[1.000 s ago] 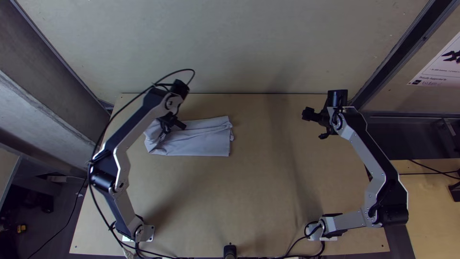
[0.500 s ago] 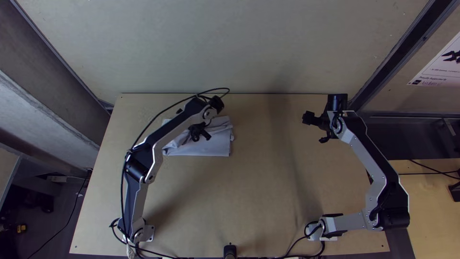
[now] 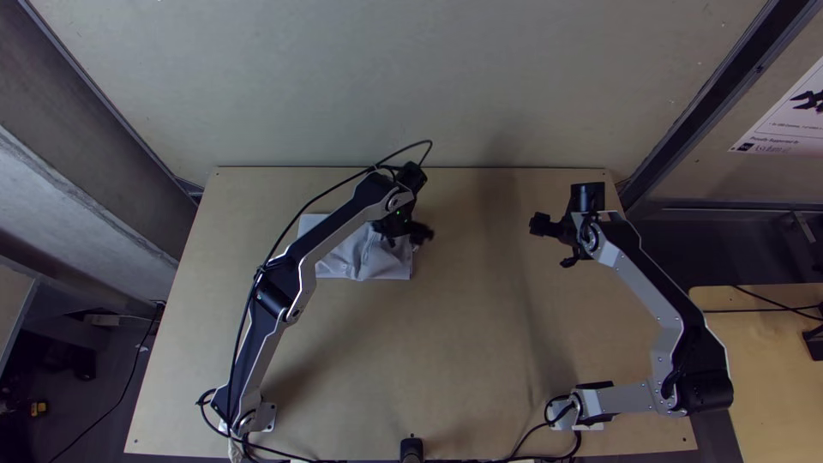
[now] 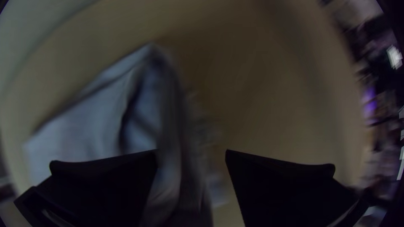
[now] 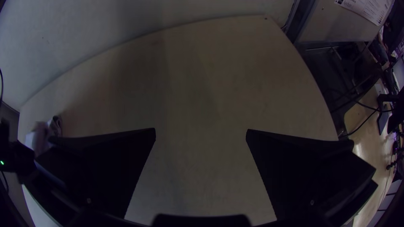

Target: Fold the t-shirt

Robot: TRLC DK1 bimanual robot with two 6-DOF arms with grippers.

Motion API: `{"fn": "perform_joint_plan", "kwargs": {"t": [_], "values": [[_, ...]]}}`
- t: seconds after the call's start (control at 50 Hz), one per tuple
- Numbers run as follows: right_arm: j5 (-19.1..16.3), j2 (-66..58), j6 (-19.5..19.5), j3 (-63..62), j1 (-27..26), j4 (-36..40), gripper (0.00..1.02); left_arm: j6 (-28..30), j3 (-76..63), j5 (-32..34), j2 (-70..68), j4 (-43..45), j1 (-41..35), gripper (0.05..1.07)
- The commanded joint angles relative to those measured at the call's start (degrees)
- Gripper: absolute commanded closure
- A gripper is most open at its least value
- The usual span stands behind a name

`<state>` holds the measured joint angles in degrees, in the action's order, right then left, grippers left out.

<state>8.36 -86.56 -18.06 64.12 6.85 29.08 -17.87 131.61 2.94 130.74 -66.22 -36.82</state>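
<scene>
- Got jaws spread apart on left gripper and right gripper.
- Can see t-shirt folded, creased, on table left of centre, one end beneath left gripper.

A pale wall stands beyond the wooden table, 1 printed sheet at right.

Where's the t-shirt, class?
In the top view, the t-shirt lies on the table, left of centre toward the far edge, partly beneath the left gripper.

Can't really make out any words here tbh, the print on that poster is too tiny.
</scene>
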Motion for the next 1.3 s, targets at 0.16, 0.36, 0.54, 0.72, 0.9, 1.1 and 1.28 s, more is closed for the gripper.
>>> {"fn": "perform_joint_plan", "kwargs": {"t": [0.16, 0.36, 0.54, 0.72, 0.9, 1.1, 1.28], "values": [[0.0, 1.7, -1.9, -5.1, 2.0, -1.7, 0.04, -17.4, 2.1, 15.9, -2.2, 14.7, 3.9, 0.10], [0.2, 2.1, -0.5, -3.2, 0.3, -2.5, 0.04, -14.8, 0.7, 17.3, -3.2, 13.0, 5.3, 0.10], [0.1, 2.1, 4.8, 4.5, -4.3, -2.6, 0.04, -8.9, -2.5, 17.1, -7.7, 13.0, 7.4, 0.10], [-0.5, 4.1, 11.8, 13.0, -5.5, -2.4, 0.04, -4.3, -4.3, 13.8, -13.7, 10.9, 10.9, 0.10], [-2.6, 6.6, 16.1, 19.3, -5.8, -0.9, 0.04, 2.6, -7.9, 8.6, -22.0, 9.3, 14.9, 0.10], [-7.3, 9.9, 16.9, 24.0, -7.2, 0.2, 0.04, 9.7, -17.1, -0.1, -33.4, 14.7, 21.1, 0.10], [-10.1, 14.6, 16.8, 24.0, -8.0, 0.2, 0.04, 13.8, -29.8, -0.8, -45.3, 23.1, 26.9, 0.10]]}}
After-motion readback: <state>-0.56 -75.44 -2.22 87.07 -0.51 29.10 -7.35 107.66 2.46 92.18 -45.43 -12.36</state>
